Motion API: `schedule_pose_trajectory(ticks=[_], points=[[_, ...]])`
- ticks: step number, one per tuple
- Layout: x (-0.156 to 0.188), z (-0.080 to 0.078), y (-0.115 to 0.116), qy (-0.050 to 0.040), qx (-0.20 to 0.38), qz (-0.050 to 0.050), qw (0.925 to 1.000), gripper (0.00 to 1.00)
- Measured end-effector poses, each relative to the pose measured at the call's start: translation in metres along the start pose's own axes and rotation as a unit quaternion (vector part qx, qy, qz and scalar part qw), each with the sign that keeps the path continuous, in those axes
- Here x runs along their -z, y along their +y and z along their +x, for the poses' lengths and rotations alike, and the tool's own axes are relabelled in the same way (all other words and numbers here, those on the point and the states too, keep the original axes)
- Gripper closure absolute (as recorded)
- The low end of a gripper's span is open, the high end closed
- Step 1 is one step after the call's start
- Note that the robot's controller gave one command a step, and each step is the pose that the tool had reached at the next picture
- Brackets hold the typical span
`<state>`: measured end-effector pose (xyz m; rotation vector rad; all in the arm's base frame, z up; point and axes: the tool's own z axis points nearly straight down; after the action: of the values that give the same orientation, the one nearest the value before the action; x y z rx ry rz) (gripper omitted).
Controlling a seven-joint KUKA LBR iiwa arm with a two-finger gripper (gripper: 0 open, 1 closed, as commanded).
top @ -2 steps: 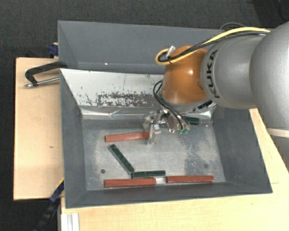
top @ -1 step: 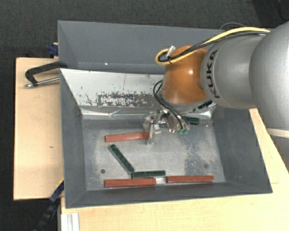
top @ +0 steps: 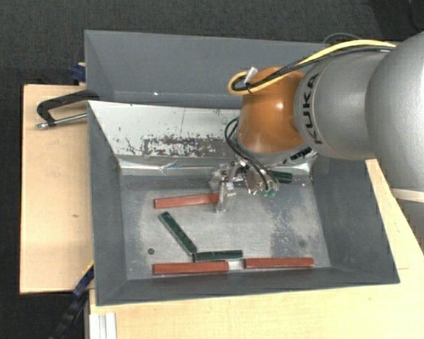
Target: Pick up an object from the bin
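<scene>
Roughly in the middle of the bin floor, a flat red-brown bar (top: 184, 202) is seen lying nearly level, its long side running left to right. Its right end is met by the gripper (top: 226, 191), which is lowered close to the floor at that end. Whether the gripper is clenched on the bar or released cannot be told, because the metal parts there are crowded together and partly covered by the wrist.

Just in front of the bar, towards the near wall, a slanted green bar (top: 178, 233) is laid from upper left to lower right, apart from the red-brown one. At its lower end a level green bar (top: 218, 256) is set close against it. Along the near wall two more red-brown pieces are laid end to end: the left front bar (top: 187, 268), touching the underside of the level green bar, and the right front bar (top: 278, 263), just beside it.

Above the gripper, the wrist is wrapped in a rounded orange cover (top: 268, 119), over which a yellow cable (top: 339, 46) is looped. The thick grey arm (top: 367, 97) is brought in from the right, over the rim of the grey metal bin (top: 106, 210). The bin's back wall is marked with dark scratches.
</scene>
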<state>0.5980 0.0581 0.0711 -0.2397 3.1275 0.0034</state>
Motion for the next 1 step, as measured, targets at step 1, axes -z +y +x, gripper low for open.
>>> schedule_pose_trajectory(ticks=[1], points=[[0.0000,0.0000,0.0000,0.0000,0.000,0.000,1.0000,1.00]])
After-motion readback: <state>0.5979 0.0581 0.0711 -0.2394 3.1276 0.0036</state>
